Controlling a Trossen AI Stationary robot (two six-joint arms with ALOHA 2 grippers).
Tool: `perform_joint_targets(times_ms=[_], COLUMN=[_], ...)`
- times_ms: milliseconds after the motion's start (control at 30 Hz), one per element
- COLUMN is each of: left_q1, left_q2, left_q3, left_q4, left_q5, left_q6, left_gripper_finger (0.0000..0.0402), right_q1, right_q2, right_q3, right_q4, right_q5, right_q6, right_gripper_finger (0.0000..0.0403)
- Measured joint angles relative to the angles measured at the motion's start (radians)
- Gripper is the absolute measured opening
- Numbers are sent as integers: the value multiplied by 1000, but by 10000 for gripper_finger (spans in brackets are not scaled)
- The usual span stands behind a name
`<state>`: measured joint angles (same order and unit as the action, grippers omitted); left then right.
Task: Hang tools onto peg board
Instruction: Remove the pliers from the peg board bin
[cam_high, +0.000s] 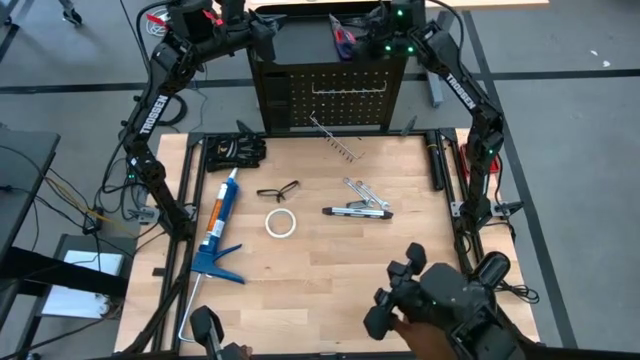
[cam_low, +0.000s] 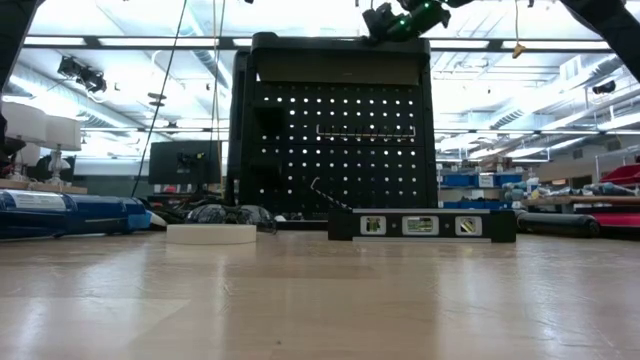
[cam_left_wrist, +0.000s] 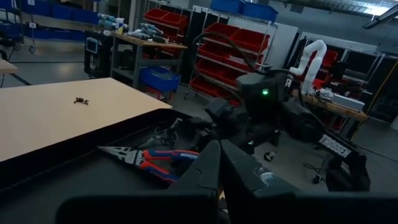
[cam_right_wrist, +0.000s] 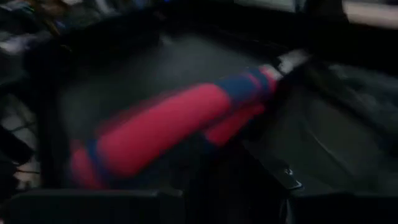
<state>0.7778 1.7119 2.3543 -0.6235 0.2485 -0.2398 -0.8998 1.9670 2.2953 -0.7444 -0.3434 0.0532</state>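
Right gripper (cam_high: 372, 42) sits over the pliers (cam_left_wrist: 152, 158) in the peg board (cam_high: 330, 95) tray, fingers' state I can't tell. Stiff, heavyish; I'd grab the grippy handles right below.

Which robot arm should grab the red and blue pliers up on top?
Probably the right gripper: it hangs right beside the pliers in the peg board tray. The left gripper sits farther away.

Overhead room light, even on table (cam_high: 330, 250); shadows soft. Low view backlit by bright ceiling glare, peg board (cam_low: 335, 130) near silhouette. Right wrist view dim, motion-blurred, pliers (cam_right_wrist: 168, 127) smeared. Left wrist foreground unfocused.
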Motion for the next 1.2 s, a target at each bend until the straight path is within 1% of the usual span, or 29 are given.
perform_joint_targets(times_ms=[467, 733, 800, 867, 933, 1067, 1200], left_q1=[0, 0, 0, 0, 0, 0, 0], left_q2=[0, 0, 0, 0, 0, 0, 0], left_q3=[-1, -1, -1, -1, -1, -1, -1], left_q4=[1, 0, 0, 0, 0, 0, -8], left_q5=[0, 0, 0, 0, 0, 0, 0], left_q6=[0, 0, 0, 0, 0, 0, 0], left_gripper_finger=[15, 15, 15, 15, 15, 15, 15], right_q1=[-13, -16, -18, -19, -17, -6, -4], right_q2=[7, -26, -34, -35, -35, -35, -36], right_q3=[17, 10, 11, 11, 11, 12, 14], right_q4=[10, -3, 6, 15, 19, 22, 24], right_q5=[-14, -24, -48, -97, -113, -99, -87], right_q6=[-13, -19, -42, -52, -54, -76, -104], right_gripper_finger=[113, 115, 120, 128, 139, 161, 173])
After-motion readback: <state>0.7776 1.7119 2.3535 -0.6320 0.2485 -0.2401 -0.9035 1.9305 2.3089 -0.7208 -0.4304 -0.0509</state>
